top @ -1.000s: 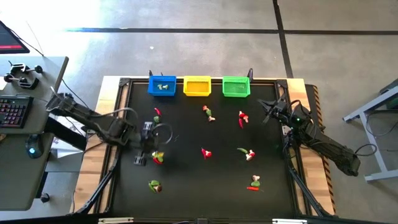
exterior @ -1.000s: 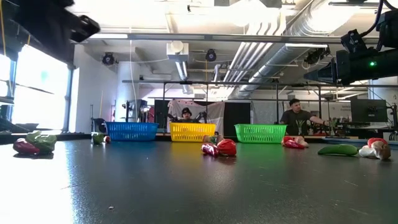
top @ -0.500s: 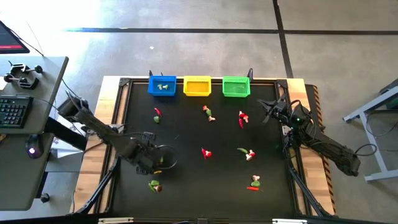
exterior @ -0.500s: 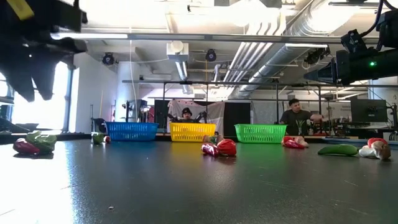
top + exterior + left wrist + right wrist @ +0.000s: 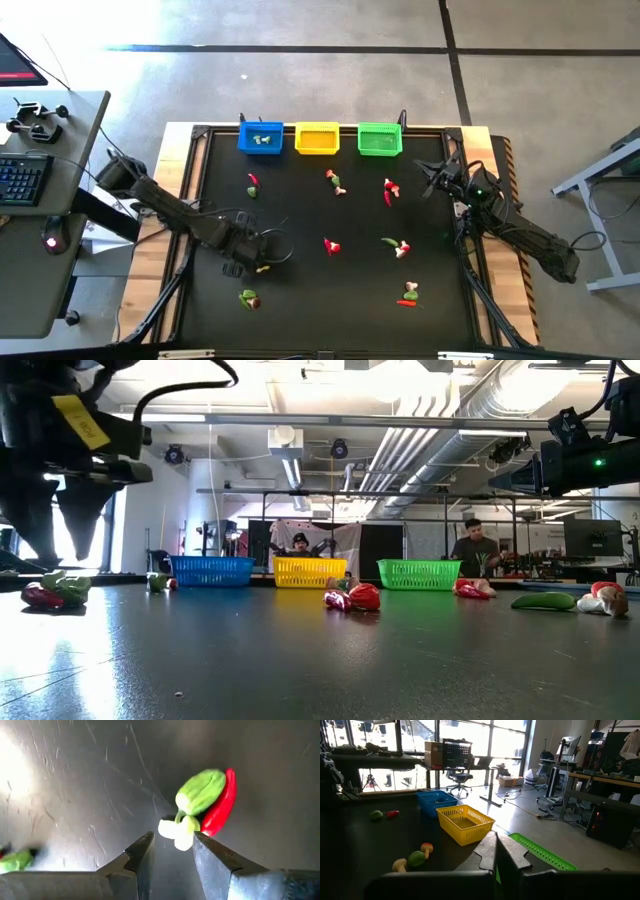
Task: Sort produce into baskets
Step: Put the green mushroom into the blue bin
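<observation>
Three square plastic mesh baskets, blue (image 5: 211,571), yellow (image 5: 309,571) and green (image 5: 419,573), are lined across the dark table (image 5: 320,660).

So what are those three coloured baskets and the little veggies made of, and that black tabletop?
The blue basket, yellow basket and green basket look like thin moulded plastic: open mesh walls, bright even colour. The green pod and red chilli seem to be smooth toy plastic or rubber, with a soft sheen. The tabletop looks like a hard dark sheet, semi-glossy and finely scratched; which material, I can't tell.
</observation>
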{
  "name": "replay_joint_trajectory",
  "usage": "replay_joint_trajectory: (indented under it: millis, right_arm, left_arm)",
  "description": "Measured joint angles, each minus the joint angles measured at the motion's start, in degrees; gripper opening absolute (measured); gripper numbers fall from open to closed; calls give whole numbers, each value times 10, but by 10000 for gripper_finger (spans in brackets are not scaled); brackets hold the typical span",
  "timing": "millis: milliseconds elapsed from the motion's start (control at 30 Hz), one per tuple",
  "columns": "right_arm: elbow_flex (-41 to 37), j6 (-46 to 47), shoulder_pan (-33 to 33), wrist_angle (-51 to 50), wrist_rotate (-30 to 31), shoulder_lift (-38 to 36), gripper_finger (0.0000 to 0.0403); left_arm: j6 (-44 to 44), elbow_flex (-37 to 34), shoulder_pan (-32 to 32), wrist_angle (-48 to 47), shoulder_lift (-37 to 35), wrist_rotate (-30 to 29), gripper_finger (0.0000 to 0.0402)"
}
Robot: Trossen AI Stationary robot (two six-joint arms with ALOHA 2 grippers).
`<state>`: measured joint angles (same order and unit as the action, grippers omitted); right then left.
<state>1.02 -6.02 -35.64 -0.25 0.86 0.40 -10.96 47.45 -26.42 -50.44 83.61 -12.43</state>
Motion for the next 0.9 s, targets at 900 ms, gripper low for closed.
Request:
replay_joint_trajectory:
  millis: [900]
  right_arm:
    - [0, 0, 0, 0, 0, 0, 0]
  left_arm:
    - [27, -38, 25, 29, 0, -21, 79]
